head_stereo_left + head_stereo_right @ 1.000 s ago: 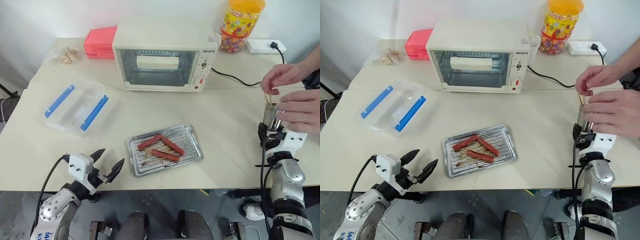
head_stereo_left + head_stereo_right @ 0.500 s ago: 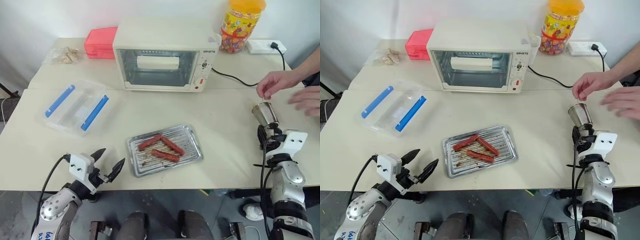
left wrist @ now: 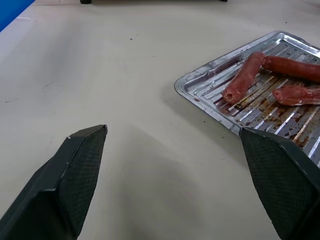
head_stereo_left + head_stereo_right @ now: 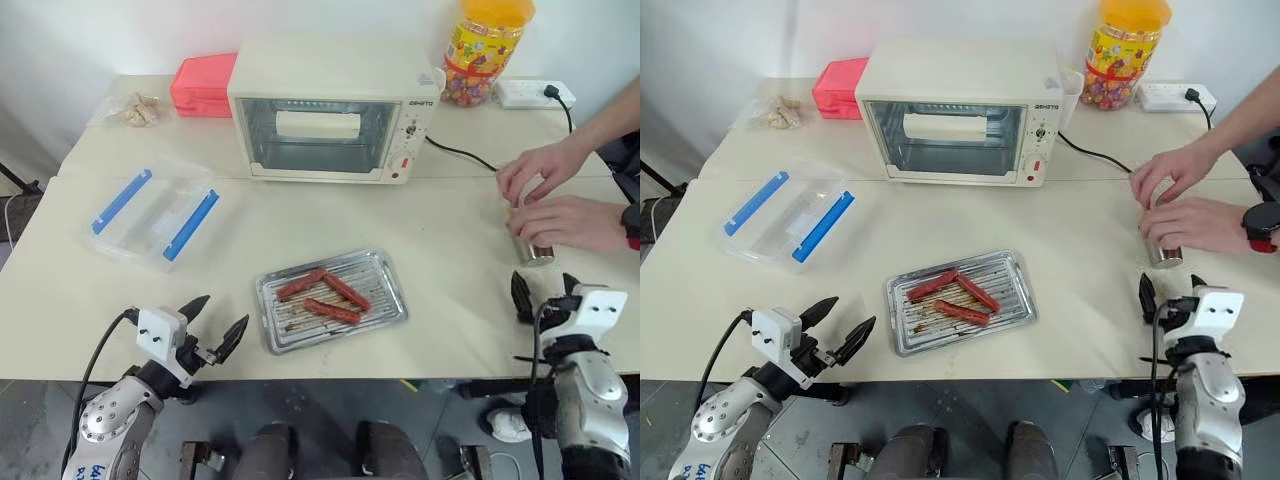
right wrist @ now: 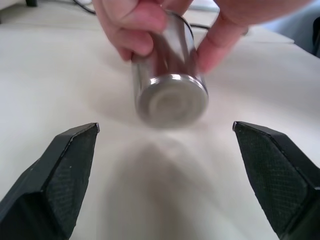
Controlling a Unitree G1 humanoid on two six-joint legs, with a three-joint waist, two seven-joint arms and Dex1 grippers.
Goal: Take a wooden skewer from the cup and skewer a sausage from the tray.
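The table (image 4: 450, 210) is carrying a toaster oven (image 4: 330, 110) at its twelve o'clock edge, with a red box (image 4: 203, 85) at about eleven and an orange-lidded jar (image 4: 483, 50) and a power strip (image 4: 527, 93) at one o'clock. A clear box with blue clips (image 4: 155, 212) is lying at ten o'clock. The tray (image 4: 385, 270) is sitting near the centre, toward six o'clock, holding three sausages (image 4: 325, 291). At three o'clock a person's two hands (image 4: 560, 220) are gripping the cup (image 4: 534, 254), which is lying tipped over with its base facing the right gripper (image 4: 1168, 293). Skewers cannot be made out.

The right gripper is hovering just short of the cup at four o'clock, its fingers (image 5: 65, 170) spread wide and holding nothing. The left gripper (image 4: 212, 326) is hanging at the table's seven o'clock edge, near the tray but apart from it, fingers (image 3: 75, 170) likewise spread wide and empty.
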